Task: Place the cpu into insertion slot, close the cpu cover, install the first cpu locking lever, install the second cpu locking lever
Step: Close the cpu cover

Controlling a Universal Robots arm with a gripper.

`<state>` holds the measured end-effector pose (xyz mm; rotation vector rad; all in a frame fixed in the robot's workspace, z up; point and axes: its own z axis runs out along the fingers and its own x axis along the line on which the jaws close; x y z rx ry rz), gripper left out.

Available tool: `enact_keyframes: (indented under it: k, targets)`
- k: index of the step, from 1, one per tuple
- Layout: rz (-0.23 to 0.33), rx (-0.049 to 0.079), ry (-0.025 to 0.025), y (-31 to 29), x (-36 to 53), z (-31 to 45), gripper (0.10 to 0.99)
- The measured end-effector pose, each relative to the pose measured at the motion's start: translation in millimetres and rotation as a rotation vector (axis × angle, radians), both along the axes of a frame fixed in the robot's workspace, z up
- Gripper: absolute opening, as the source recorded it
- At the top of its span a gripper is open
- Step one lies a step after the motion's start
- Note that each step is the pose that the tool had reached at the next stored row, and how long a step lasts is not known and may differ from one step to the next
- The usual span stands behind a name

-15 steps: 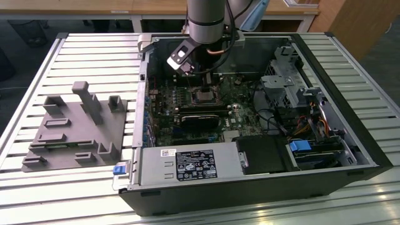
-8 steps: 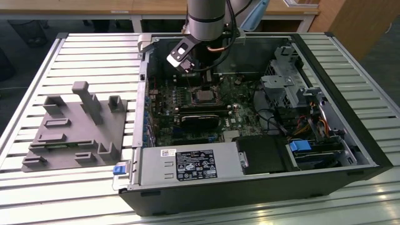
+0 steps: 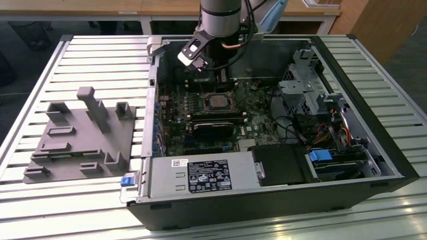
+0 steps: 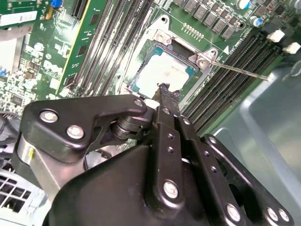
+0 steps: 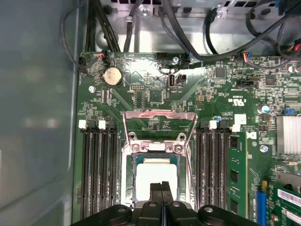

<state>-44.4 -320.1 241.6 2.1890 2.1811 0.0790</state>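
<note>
Claw: the gripper [image 5: 162, 187] has its fingers pressed together with no gap and nothing between them. The tips hang over one edge of the cpu, and I cannot tell if they touch it.
Cpu: the cpu [image 5: 149, 170] lies flat inside the insertion slot [image 5: 133, 175], pale top up, and looks square to the rim.
Cover: the cpu cover [image 5: 160, 114] is swung open away from the slot, with green board showing through its window (not yet closed).
Lever: in the second wrist view one locking lever [image 4: 240, 70] stands loose, a thin rod reaching out over the memory slots [image 4: 225, 92].
Risk, chip: if the closed tips press or drag across the metal top, the chip could likely skew in its seat. A cover brought down on a skewed chip would probably damage the socket contacts.
Risk, cover: the frame is thin and hinged. An off-centre push could let the tips slide off its edge and strike the motherboard [image 5: 141, 80].
Risk, lever: the rod looks springy and narrow. It could slip from a pushing finger, whip back, or scrape the memory slots beneath it.
Risk, clearance: the gripper body is bulky next to the socket, so a tilted approach may knock neighbouring parts.
</note>
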Motion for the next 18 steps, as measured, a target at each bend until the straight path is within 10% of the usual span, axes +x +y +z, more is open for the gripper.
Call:
enact_keyframes:
  k: [18]
  targets:
    - [0.0, 0.0, -0.0001, -4.2, 0.0, 25.9, 0.106]
